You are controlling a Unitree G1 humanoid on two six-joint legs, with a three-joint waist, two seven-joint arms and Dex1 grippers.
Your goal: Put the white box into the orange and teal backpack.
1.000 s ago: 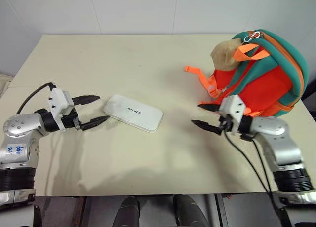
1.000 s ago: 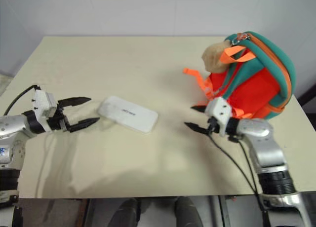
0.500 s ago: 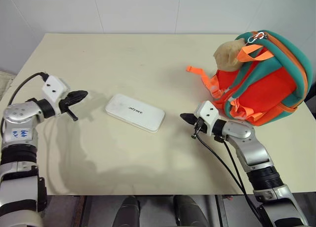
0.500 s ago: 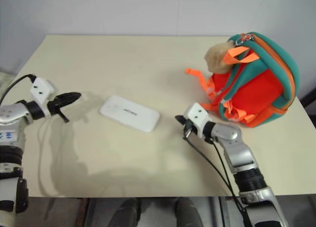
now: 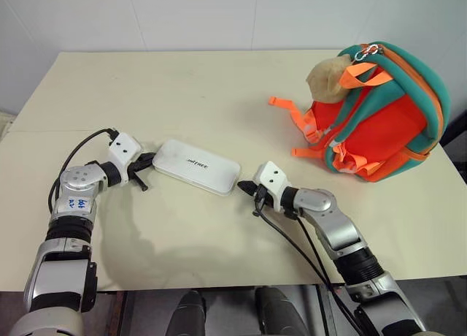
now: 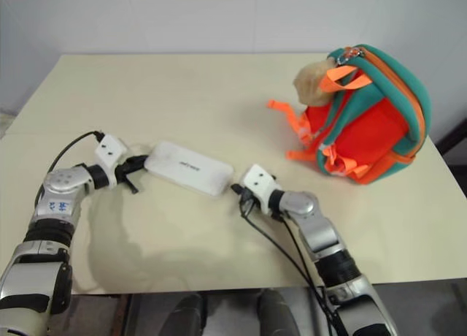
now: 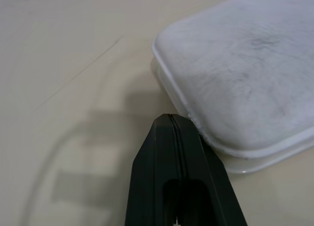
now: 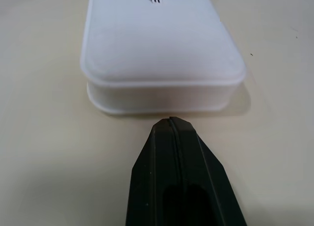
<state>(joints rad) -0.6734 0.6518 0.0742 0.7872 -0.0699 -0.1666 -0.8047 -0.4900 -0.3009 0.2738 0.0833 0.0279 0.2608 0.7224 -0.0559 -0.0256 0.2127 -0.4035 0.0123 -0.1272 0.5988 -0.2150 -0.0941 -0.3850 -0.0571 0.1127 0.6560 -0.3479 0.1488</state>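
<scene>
Now both pairs of black fingers are pressed together, nothing between them, and each set of jaws points at one short end of the flat, glossy white rectangular box (image 5: 197, 166) with rounded corners and small dark lettering on its lid. The left gripper (image 5: 146, 163) sits at the box's left end, its closed tip touching or all but touching the corner in the left wrist view. The right gripper (image 5: 246, 188) faces the opposite end, its tip just short of the box's side wall in the right wrist view. The box's long axis runs between the two tips, slightly slanted, so both arms are about equally near; squeezing it end to end looks like the move being set up.

Outward, the box lies flat on the bare, matt cream tabletop (image 5: 190, 95), with open surface on every side. The small rounded bright-orange backpack with teal trim (image 5: 379, 113), a tan plush toy (image 5: 330, 78) at its top, stands well apart on the right arm's side, near the far right of the table. Behind it all is a plain white wall (image 5: 219, 14).
</scene>
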